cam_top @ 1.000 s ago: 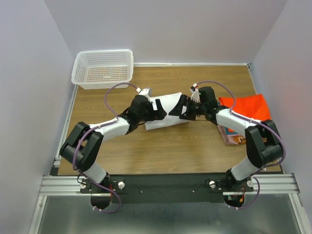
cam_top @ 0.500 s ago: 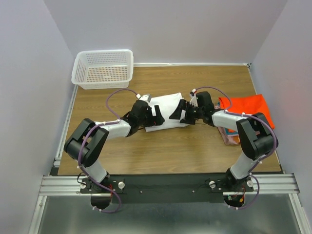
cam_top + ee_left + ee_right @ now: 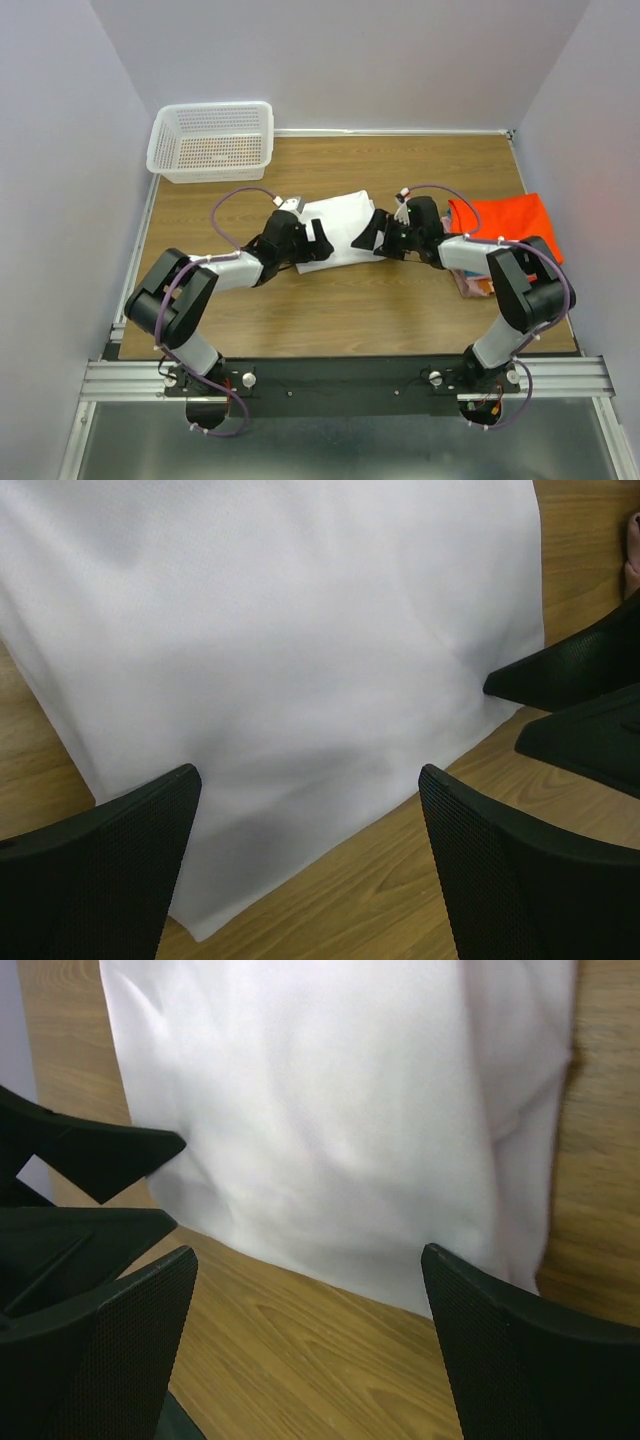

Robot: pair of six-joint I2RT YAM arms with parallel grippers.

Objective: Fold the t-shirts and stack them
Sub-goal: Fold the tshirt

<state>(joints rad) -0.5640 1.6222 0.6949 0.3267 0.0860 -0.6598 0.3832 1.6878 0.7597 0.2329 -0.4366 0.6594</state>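
**Item 1. Plain white soft-cloth t-shirt** (image 3: 340, 222): laid at the middle of the brown wood-grain table (image 3: 340, 320), already reduced to a compact oblong. It is flat apart from slight rumpling, and its near edge is turned towards both arms. It is seen filling both wrist views (image 3: 300, 650) (image 3: 330, 1110).

**Item 2. Left gripper** (image 3: 314, 240): held low over the near left part of the white shirt. The fingers are spread wide and nothing is pinched (image 3: 307, 780).

**Item 3. Right gripper** (image 3: 374, 232): placed opposite, at the near right part of the same edge. The fingers are likewise spread wide and nothing is held (image 3: 310, 1255).

**Item 4. Folded orange-red t-shirt** (image 3: 505, 222): set at the right edge of the table on top of other folded cloth (colours below barely shown), well apart from the white shirt.

**Item 5. White plastic mesh basket** (image 3: 212, 140): stood at the far left corner, not involved.

**Step in hand (judged):** the white shirt is being shifted and straightened with the open grippers, without a grasp.

**Next move (judged):** both pairs of fingers are to be drawn back apart, still open, so that the shirt is left lying flat and the fold is not pulled askew.
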